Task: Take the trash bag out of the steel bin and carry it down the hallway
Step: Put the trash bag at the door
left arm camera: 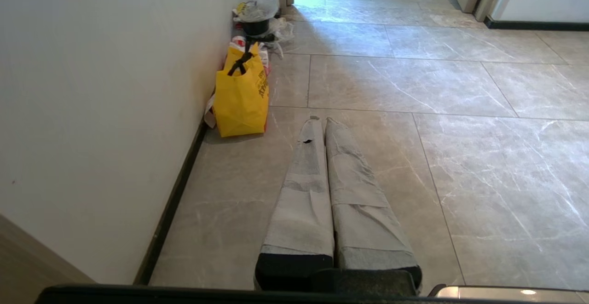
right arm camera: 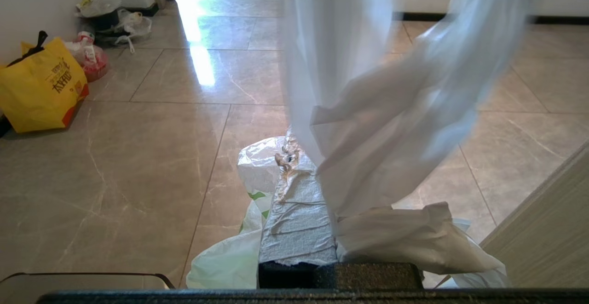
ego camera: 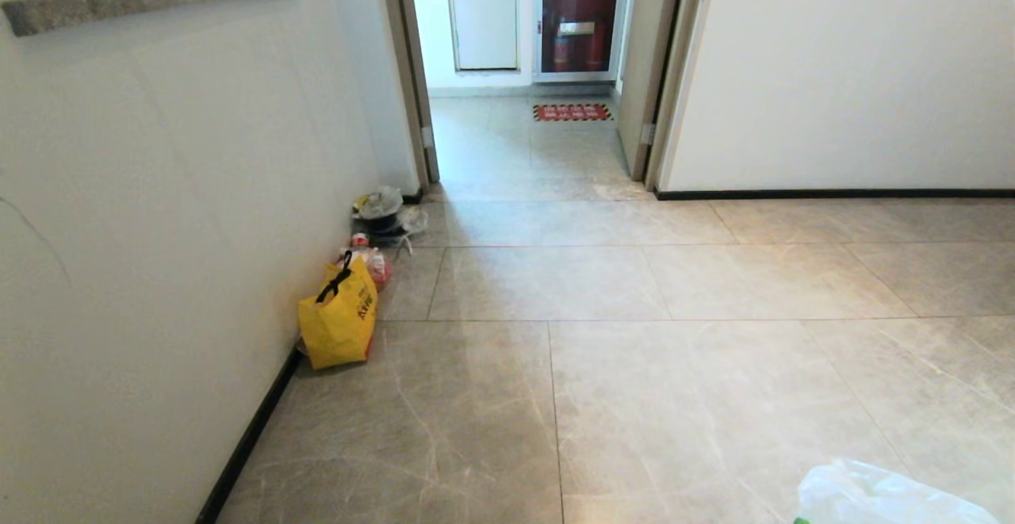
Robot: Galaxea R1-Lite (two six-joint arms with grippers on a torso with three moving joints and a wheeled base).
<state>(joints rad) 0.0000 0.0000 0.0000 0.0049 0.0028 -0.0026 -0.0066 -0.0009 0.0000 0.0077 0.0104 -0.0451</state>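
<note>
The trash bag (right arm camera: 391, 111) is thin white plastic with green print. It hangs from my right gripper (right arm camera: 306, 157), which is shut on its bunched top; one taped finger shows and the plastic covers the other. A corner of the bag (ego camera: 880, 496) pokes into the head view at the bottom right. My left gripper (left arm camera: 320, 121) is shut and empty, held level above the grey hallway tiles (ego camera: 634, 286). The steel bin is out of view.
A yellow bag with black handles (ego camera: 339, 316) stands against the left wall. Behind it lies a pile of rubbish (ego camera: 384, 219). An open doorway (ego camera: 523, 135) ahead leads to a red floor mat (ego camera: 572, 112). A white wall with black baseboard (ego camera: 833, 193) runs on the right.
</note>
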